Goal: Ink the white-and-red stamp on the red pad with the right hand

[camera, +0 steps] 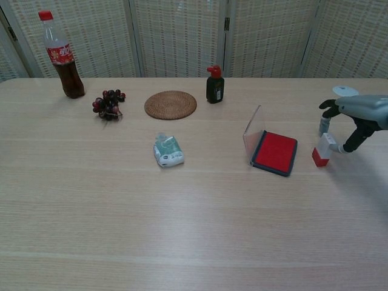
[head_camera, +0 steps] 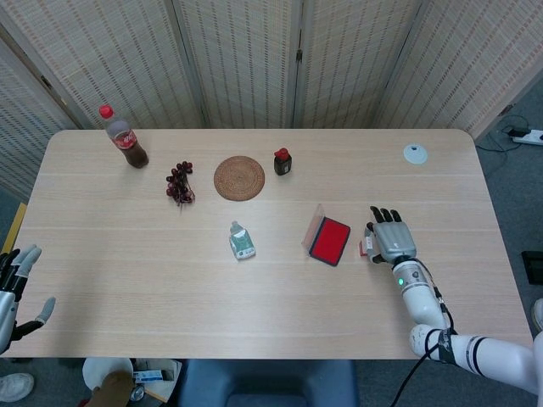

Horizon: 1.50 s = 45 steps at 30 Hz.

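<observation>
Red-based and white-topped, the stamp [camera: 322, 149] stands slightly tilted on the desk [camera: 194, 230], directly beneath the right robot hand [camera: 357, 114]. That robot hand arches over it from above with fingers curled downward; the thumb [camera: 352, 142] meets the stamp's outer side and a grey fingertip hangs just behind its top, so the stamp appears lightly pinched, though whether the grip is firm cannot be told. In the head view the stamp [head_camera: 365, 247] shows only at the inner edge of the right robot hand [head_camera: 390, 242]. Just beside that robot hand, on its inner side, lies the red pad [camera: 275, 153], lid raised at its far edge. Well beyond the pad from that robot hand are a small white packet [camera: 167, 151], a woven coaster [camera: 170, 104], a dark bottle with a red cap [camera: 214, 85], a bunch of grapes [camera: 108, 103] and a cola bottle [camera: 59, 54]. The left robot hand [head_camera: 13, 289] hangs off the desk's near corner, fingers spread, holding nothing.
</observation>
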### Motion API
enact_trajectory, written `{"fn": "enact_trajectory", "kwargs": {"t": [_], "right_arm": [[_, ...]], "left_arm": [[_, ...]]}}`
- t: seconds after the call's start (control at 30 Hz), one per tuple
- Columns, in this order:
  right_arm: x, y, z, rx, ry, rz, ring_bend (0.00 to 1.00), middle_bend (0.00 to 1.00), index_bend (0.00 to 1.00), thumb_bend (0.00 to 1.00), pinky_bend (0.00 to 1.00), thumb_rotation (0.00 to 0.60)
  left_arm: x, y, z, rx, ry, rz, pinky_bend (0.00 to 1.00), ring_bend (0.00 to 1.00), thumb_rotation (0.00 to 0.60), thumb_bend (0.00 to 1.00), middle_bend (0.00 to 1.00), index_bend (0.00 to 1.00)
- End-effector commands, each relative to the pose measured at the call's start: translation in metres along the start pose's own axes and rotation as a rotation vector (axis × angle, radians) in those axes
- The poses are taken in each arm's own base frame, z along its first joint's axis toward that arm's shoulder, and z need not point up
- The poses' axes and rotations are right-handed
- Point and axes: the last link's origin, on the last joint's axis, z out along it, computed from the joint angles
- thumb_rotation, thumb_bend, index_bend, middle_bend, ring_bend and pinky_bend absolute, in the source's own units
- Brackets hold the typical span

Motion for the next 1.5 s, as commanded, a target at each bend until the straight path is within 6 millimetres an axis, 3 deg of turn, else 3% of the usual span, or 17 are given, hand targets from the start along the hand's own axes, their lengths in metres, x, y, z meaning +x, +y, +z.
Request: {"fn": "enact_trajectory", "kwargs": {"t": [0.03, 0.43, 1.1, 1.5], "right_arm": [[0.005, -0.003, -0.002, 0.007, 0.014, 0.005, 0.0, 0.04, 0.5, 0.4, 0.0, 0.6], [0.026, -0.028, -0.001, 0.046, 0.057, 0.025, 0.0, 0.04, 0.53, 0.4, 0.0, 0.6], [0.012, -0.063, 0.039, 0.074, 0.016, 0.019, 0.0, 0.04, 0.53, 0.4, 0.0, 0.6], [0.008, -0.063, 0.039, 0.076, 0.016, 0.01, 0.0, 0.04, 0.55, 0.41, 0.0, 0.6]], "left_arm": [[0.0, 0.0, 0.0, 0.0, 0.0, 0.001, 0.0, 0.0, 0.6, 0.36, 0.0, 0.0], [-0.001, 0.001, 0.001, -0.003, -0.004, -0.004, 0.0, 0.0, 0.6, 0.36, 0.0, 0.0], [0.006, -0.001, -0.005, -0.012, 0.012, -0.031, 0.0, 0.0, 0.6, 0.36, 0.0, 0.0], [0.007, -0.001, -0.006, -0.014, 0.021, -0.032, 0.0, 0.0, 0.6, 0.36, 0.0, 0.0]]}}
